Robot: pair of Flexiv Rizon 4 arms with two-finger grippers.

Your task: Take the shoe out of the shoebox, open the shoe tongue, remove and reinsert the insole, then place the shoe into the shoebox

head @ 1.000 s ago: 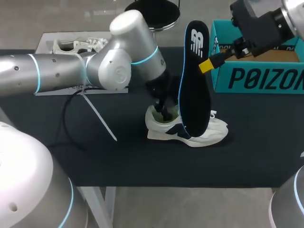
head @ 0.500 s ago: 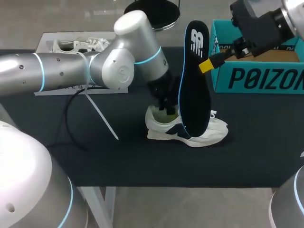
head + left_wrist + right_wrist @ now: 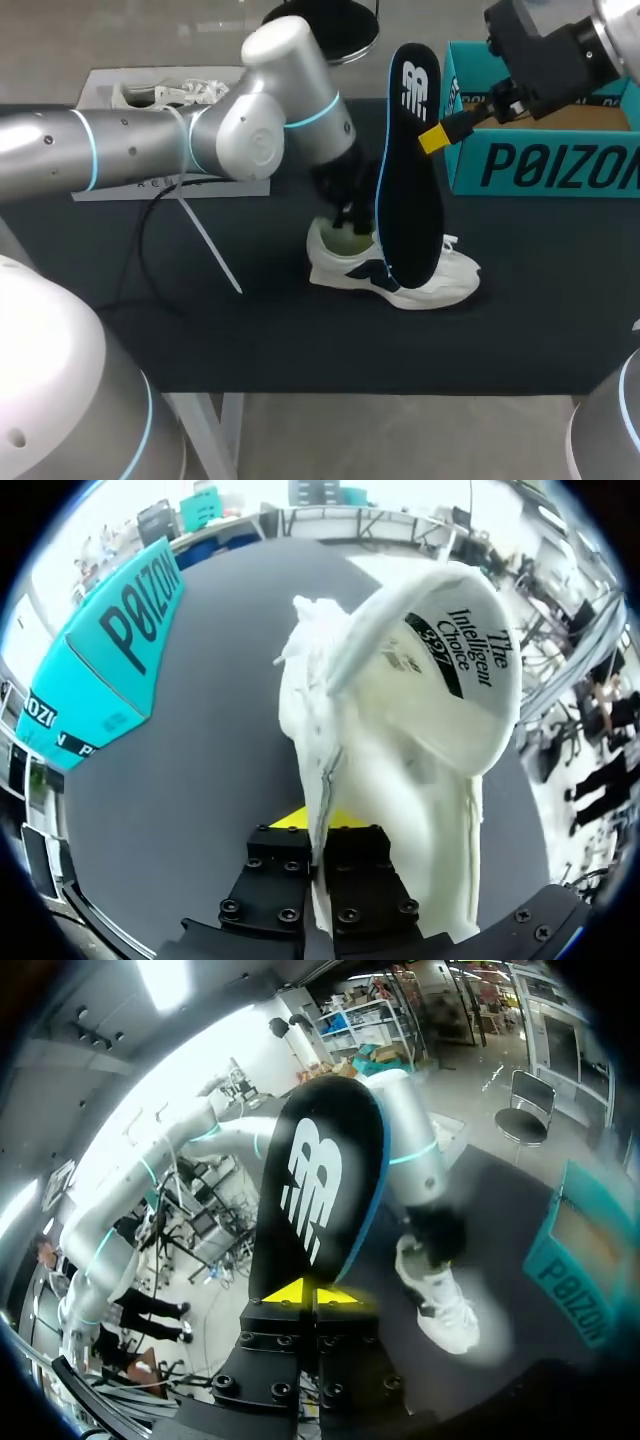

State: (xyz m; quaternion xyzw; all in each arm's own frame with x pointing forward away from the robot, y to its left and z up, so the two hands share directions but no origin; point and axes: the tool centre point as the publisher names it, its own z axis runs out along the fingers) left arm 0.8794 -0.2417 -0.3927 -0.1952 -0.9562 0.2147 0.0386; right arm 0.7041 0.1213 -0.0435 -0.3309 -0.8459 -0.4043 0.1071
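Note:
A white shoe (image 3: 400, 282) with navy trim lies on the black table, toe pointing right. My left gripper (image 3: 348, 215) reaches down into its heel opening and is shut on the side wall of the shoe (image 3: 400, 740), whose edge is pinched between the black fingers of the left gripper (image 3: 320, 825). The tongue (image 3: 455, 670) is folded up ahead of the fingers. My right gripper (image 3: 435, 137) is shut on the edge of a dark insole (image 3: 408, 170), held upright with its lower end over the shoe. In the right wrist view the insole (image 3: 315, 1180) rises from the right gripper (image 3: 315, 1295). The teal shoebox (image 3: 540, 160) stands at the back right.
A white box with a second white shoe (image 3: 165, 97) sits at the back left. A black cable (image 3: 145, 255) and a thin white strip (image 3: 210, 245) hang from the left arm to the shoe's left. The shoebox (image 3: 110, 650) is to the left of the shoe in the left wrist view.
My left gripper has closed from wide open onto the shoe's side wall at the heel, and the shoe has shifted slightly. The right arm and the insole have not moved.

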